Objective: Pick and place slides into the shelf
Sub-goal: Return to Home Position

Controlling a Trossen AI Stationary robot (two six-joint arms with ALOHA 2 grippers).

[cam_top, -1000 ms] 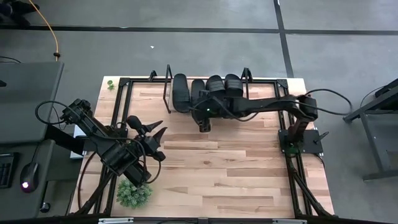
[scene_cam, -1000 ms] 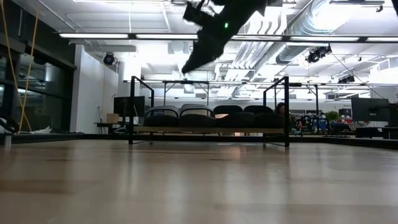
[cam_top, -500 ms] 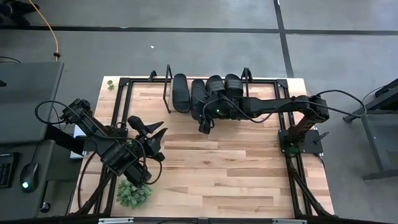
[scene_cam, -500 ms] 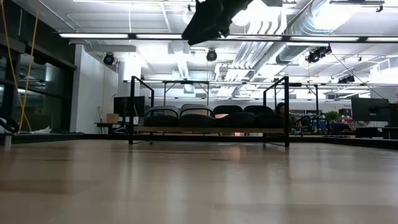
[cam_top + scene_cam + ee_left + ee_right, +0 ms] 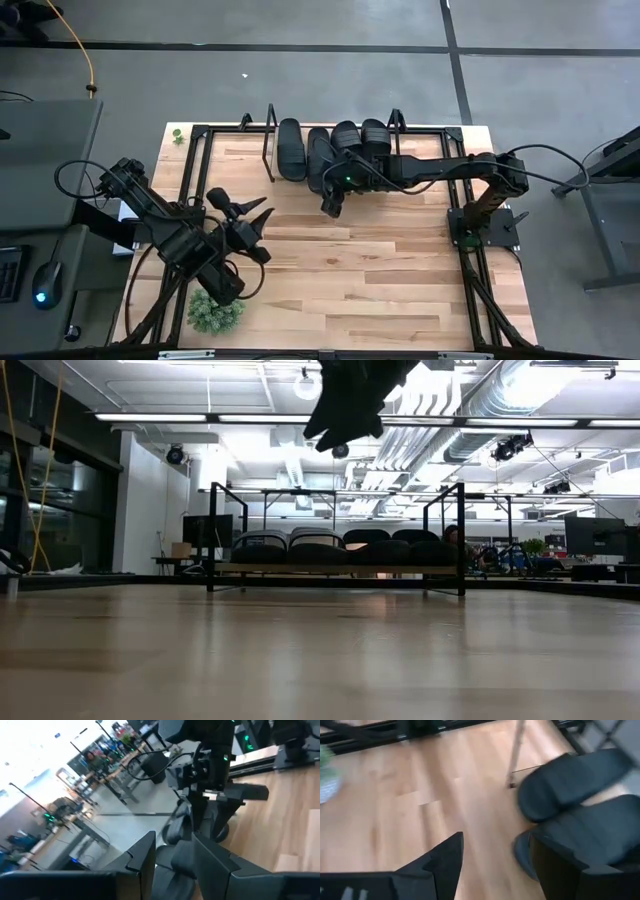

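We log a wooden table (image 5: 400,290) on a grey floor crossed by black tape lines (image 5: 452,50). A bushy green plant (image 5: 215,312) sits at the table's near left corner. A much smaller green sprig (image 5: 177,134) lies at its far left corner. Beyond the left edge stands a grey desk (image 5: 40,150), with a mouse (image 5: 42,287) near its front edge, just beside a keyboard (image 5: 8,272). A yellow cable (image 5: 85,45) hangs past the desk's far corner. The low view shows a person (image 5: 449,536) seated in the room behind.
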